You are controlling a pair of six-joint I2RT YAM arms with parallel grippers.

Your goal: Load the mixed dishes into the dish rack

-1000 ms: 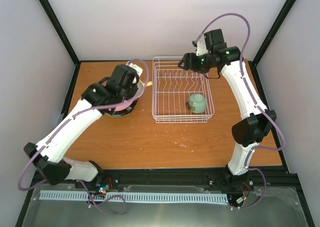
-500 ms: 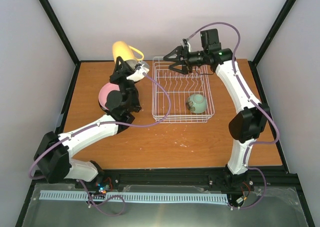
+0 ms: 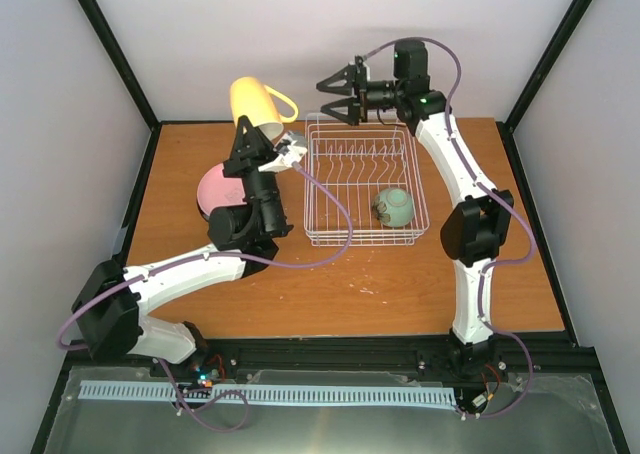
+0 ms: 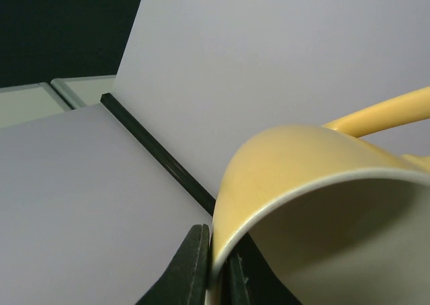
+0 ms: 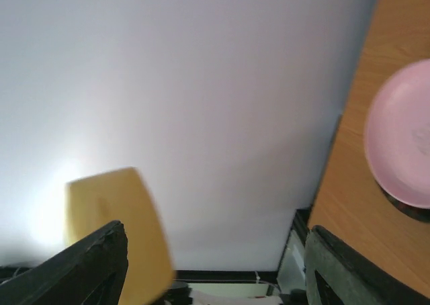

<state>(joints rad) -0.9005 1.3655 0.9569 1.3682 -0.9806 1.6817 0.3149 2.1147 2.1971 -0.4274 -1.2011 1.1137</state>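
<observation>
Mug (image 3: 253,99) aloft, far-left of dish rack (image 3: 318,236), rim pinched by left gripper (image 4: 216,268) | right gripper (image 3: 335,86) spread, empty, over rack's far edge | bowl (image 3: 395,207) inside rack

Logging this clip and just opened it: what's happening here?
The left gripper pinches the pale yellow mug by its rim, raised off the table. The right gripper hangs open facing it, above the far corner of the dish rack. A mint green bowl sits in the rack; the pink plate waits outside it.

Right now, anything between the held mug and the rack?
Possibly: the open right gripper hovers over the back-left corner of the rack, beside the mug. Inside, only the green bowl, front right.
</observation>
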